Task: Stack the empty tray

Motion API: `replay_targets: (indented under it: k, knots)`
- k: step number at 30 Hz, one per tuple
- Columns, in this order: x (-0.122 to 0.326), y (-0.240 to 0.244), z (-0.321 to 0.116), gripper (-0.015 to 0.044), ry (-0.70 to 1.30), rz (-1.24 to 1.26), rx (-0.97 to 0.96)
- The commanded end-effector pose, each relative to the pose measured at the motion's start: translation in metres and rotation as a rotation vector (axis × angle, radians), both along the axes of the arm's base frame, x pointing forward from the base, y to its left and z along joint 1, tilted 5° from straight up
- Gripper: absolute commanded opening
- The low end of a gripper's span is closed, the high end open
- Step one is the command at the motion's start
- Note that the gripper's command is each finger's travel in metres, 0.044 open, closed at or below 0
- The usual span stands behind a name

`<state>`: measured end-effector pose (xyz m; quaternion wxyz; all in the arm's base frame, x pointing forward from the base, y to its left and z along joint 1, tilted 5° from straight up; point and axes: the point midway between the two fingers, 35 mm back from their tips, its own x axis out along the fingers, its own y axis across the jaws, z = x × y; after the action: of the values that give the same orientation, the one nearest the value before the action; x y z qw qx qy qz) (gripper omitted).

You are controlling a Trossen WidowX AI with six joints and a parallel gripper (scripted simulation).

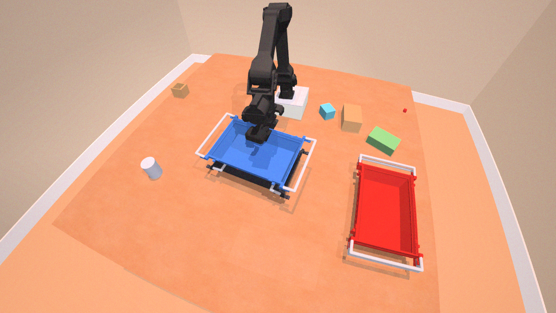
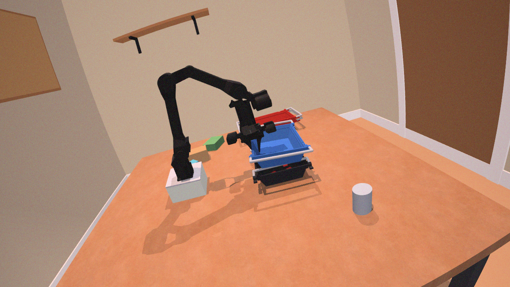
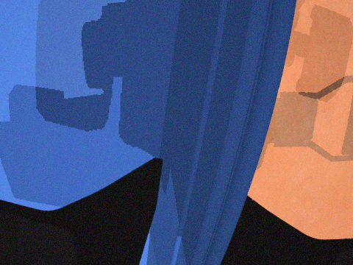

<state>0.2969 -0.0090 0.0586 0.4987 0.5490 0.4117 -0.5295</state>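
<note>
My gripper [image 2: 255, 146] [image 3: 179, 171] is shut on the long side wall of the empty blue tray [image 1: 233, 153] [image 2: 285, 142] [image 3: 209, 73], on the side toward the robot base. The blue tray hangs or sits roughly level right above the black tray [image 1: 250, 178] [image 2: 281, 177], and its own bars are out over its ends. Bits of the red load [image 2: 285, 165] show inside the black tray. Parts of the black tray's white bars [image 1: 274, 190] [image 2: 261, 170] show in at its top, under the blue tray. Whether the blue tray rests on them I cannot tell.
A red tray [image 1: 382, 210] [image 2: 276, 117] stands beyond. A grey cylinder [image 1: 152, 168] [image 2: 361, 201] stands on the other side. A green block [image 1: 382, 140] [image 2: 213, 143], a tan block [image 1: 352, 118], a cyan cube [image 1: 327, 111] and a small brown box [image 1: 180, 91] lie around the base.
</note>
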Motion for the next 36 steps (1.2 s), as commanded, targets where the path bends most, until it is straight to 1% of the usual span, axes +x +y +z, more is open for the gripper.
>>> replay_targets:
  k: [1,31,36]
  knots:
    - [-0.0076,0.0005,-0.0077,0.0,0.039,0.004,0.005]
    - [-0.0076,0.0005,-0.0077,0.044,0.039,0.004,0.005]
    - [-0.007,0.0002,-0.0073,0.044,0.036,0.0,0.003]
